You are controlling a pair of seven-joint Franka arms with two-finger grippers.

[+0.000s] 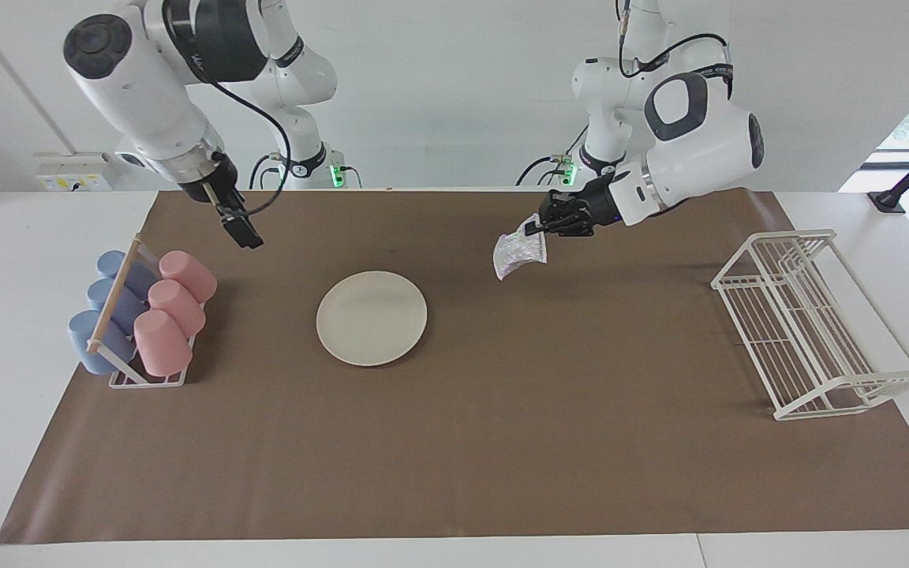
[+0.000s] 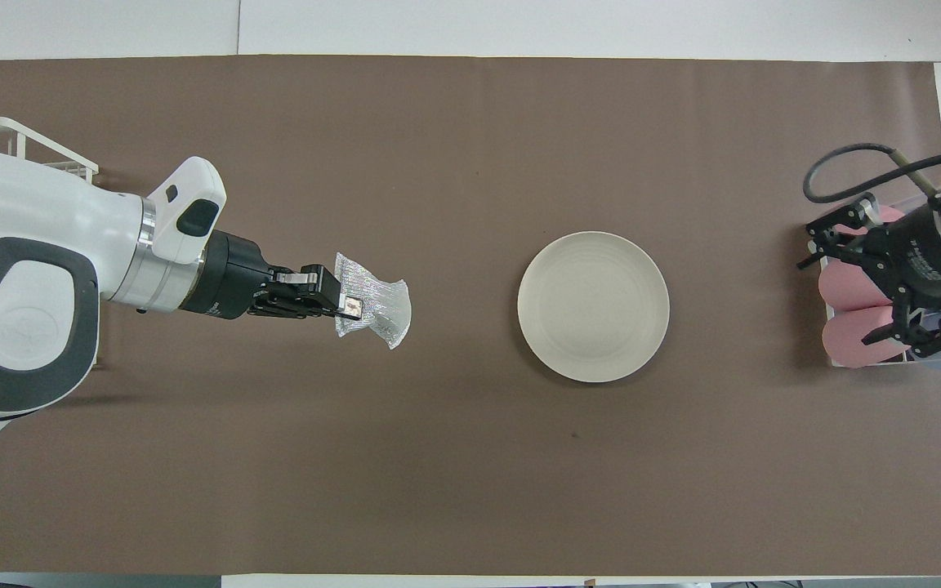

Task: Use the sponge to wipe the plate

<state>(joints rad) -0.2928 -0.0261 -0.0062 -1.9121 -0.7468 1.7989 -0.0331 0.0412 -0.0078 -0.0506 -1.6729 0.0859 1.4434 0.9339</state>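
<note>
The cream-white plate point(image 1: 372, 317) point(image 2: 593, 306) lies flat on the brown mat near the middle of the table, with nothing on it. My left gripper point(image 1: 533, 229) point(image 2: 344, 304) is shut on one edge of the silvery sponge point(image 1: 519, 254) point(image 2: 376, 309). The sponge hangs limp in the air over bare mat, between the plate and the left arm's end of the table. It is well apart from the plate. My right gripper point(image 1: 243, 229) point(image 2: 846, 286) hangs open and holds nothing, raised over the pink cups.
A small rack with blue cups point(image 1: 107, 312) and pink cups point(image 1: 174, 308) point(image 2: 862, 335) stands at the right arm's end. A white wire dish rack point(image 1: 809, 323) point(image 2: 21, 139) stands at the left arm's end. The brown mat point(image 1: 502, 457) covers most of the table.
</note>
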